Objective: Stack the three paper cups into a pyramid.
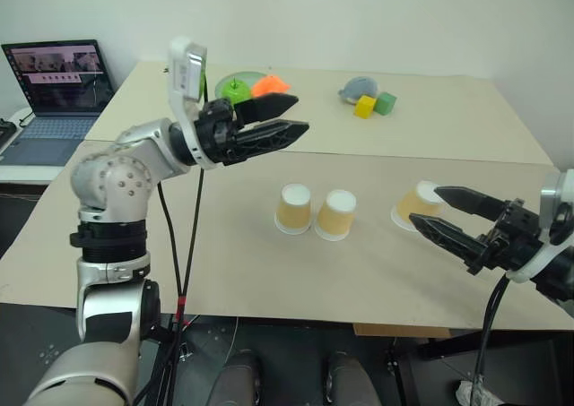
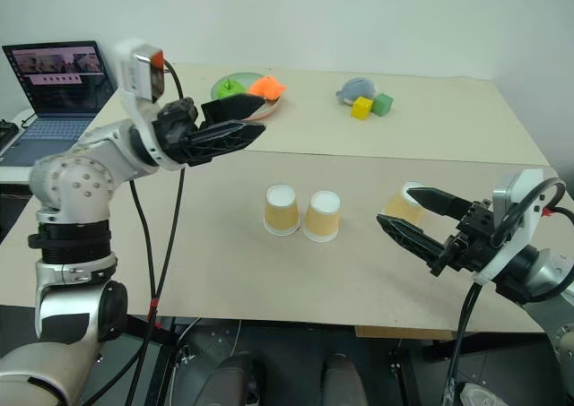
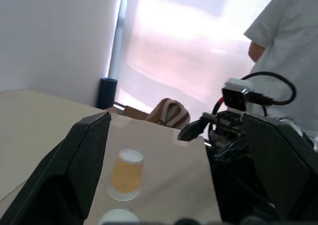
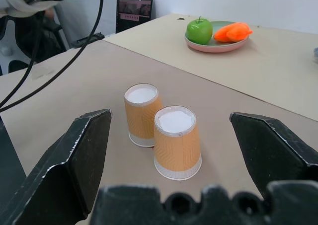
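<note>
Three paper cups stand upside down on the beige table point(image 1: 224, 272). Two of them, one cup point(image 1: 294, 209) and another point(image 1: 335, 214), touch side by side in the middle. The third cup point(image 1: 411, 204) stands apart to the right, partly hidden behind the fingertips of my right gripper point(image 1: 426, 207). That gripper is open and empty, pointing left along the table toward the pair point(image 4: 164, 130). My left gripper point(image 1: 300, 115) is open and empty, raised well above the table to the left of the pair and pointing right. A cup point(image 3: 126, 174) lies ahead of it in the left wrist view.
At the back of the table are a plate point(image 1: 247, 85) with a green apple and an orange thing, a blue-grey toy point(image 1: 357, 88), a yellow block point(image 1: 364, 107) and a green block point(image 1: 386, 102). A laptop point(image 1: 58, 92) sits far left. A person in a white shirt point(image 3: 288, 61) stands to the right.
</note>
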Available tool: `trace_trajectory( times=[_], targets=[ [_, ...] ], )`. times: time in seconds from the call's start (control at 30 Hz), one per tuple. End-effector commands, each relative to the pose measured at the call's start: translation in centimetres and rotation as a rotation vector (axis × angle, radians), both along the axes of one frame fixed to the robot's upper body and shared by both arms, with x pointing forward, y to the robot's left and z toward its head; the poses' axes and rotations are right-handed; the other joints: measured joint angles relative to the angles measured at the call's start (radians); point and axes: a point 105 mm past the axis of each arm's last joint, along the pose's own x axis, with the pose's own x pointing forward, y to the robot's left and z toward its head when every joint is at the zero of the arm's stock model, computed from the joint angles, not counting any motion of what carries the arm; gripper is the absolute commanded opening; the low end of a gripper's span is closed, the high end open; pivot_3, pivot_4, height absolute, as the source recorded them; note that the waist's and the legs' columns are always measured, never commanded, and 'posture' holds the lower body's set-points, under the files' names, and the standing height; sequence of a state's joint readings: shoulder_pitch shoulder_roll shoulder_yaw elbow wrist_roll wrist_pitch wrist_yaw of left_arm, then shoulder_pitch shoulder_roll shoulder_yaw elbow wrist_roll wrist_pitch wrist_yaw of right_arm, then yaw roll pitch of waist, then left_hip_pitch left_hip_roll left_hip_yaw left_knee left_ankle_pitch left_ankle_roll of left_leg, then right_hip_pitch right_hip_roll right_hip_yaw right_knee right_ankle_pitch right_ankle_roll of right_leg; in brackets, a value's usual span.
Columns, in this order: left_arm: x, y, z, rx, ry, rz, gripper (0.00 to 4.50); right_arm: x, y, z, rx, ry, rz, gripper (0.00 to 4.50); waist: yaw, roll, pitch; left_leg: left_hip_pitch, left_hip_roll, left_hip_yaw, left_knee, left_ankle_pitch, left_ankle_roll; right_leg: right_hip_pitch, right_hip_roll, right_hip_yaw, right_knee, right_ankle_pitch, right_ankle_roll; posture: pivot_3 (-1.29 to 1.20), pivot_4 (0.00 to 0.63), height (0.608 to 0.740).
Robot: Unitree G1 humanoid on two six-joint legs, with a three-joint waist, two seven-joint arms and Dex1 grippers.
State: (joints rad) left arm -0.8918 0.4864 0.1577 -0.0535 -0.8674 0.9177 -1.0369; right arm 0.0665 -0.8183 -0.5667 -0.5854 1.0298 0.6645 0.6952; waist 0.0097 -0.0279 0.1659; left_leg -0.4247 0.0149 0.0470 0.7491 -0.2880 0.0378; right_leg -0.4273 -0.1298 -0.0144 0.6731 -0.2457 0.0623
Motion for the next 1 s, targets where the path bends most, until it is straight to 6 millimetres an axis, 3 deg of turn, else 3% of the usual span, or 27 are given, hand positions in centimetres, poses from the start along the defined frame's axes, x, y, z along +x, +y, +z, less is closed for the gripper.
trace_trajectory(
  times=[0.03,0.13,0.3,0.57,1.0],
  targets=[
    [-2.0,-0.3,-1.9,0.159,-0.085,-0.045,4.46,0.3,-1.6,0.1,-0.024,-0.048,-0.094,4.5,0.0,0.0,0.0,0.002,0.0,0.0,0.0,0.0,0.0,0.002,0.0,0.0,0.0,0.0,0.0,0.0,0.15,0.678],
    [-4.0,-0.1,-4.7,0.313,-0.125,-0.145,4.46,0.4,-3.8,-2.1,-0.052,0.005,-0.209,4.5,0.0,0.0,0.0,0.002,0.0,0.001,-0.001,0.0,0.0,0.003,0.001,0.0,-0.001,0.0,0.0,0.0,0.15,0.678],
    [-5.0,0.2,-7.5,0.453,-0.186,-0.215,4.46,-0.3,-5.6,-3.5,-0.056,0.036,-0.305,4.5,0.005,0.0,0.0,0.002,0.0,0.001,-0.001,0.0,0.0,0.002,0.001,0.0,-0.002,0.0,-0.001,0.0,0.15,0.678],
    [-4.1,-1.1,-8.6,0.445,-0.231,-0.206,4.46,2.3,-6.6,-5.5,-0.115,0.022,-0.402,4.5,-0.002,0.0,0.0,0.002,0.0,0.002,-0.001,0.0,0.0,0.003,0.001,0.001,-0.003,0.0,-0.001,0.0,0.15,0.678],
    [-3.4,-1.5,-8.1,0.374,-0.2,-0.154,4.46,6.1,-6.6,-5.1,-0.097,-0.015,-0.376,4.5,0.0,0.001,0.001,0.001,0.0,0.002,-0.001,0.0,0.0,0.002,0.001,0.001,-0.003,-0.001,-0.001,0.0,0.15,0.678]
  ],
)
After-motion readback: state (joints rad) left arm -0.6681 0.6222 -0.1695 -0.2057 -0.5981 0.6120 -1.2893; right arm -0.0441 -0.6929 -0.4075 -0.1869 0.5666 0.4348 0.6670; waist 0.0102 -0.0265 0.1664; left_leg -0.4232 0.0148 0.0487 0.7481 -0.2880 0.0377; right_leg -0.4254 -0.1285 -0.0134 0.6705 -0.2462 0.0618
